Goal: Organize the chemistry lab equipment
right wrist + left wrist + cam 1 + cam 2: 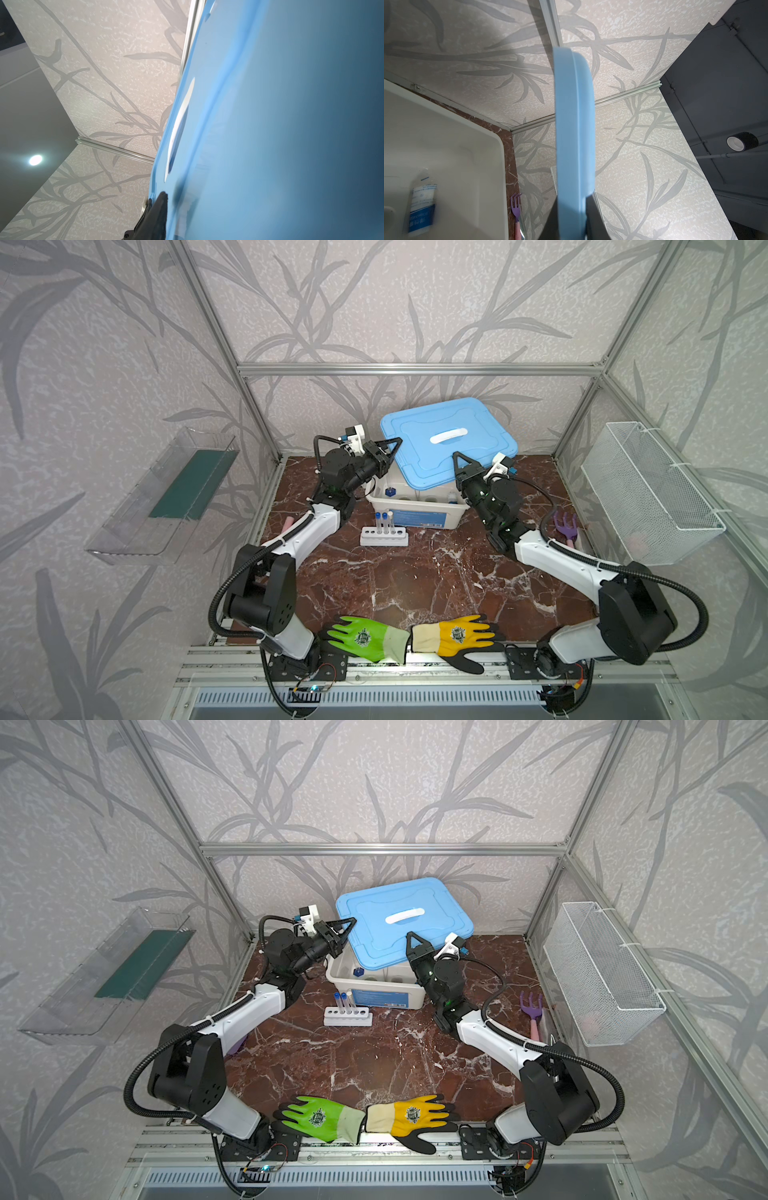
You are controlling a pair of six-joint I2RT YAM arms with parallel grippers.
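3 capped tubes are standing in 1 rack before bin; L claw is pinching bin's tilted lid, R claw alongside, grip unclear.

Your white rack sits just in front of the bin, blue-capped tubes upright in it. Inside the bin: blue-labelled bottle at the right end, blue-based cylinder left.

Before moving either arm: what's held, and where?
The left gripper clamps the blue lid by its left rim; the right gripper's hold cannot be told.
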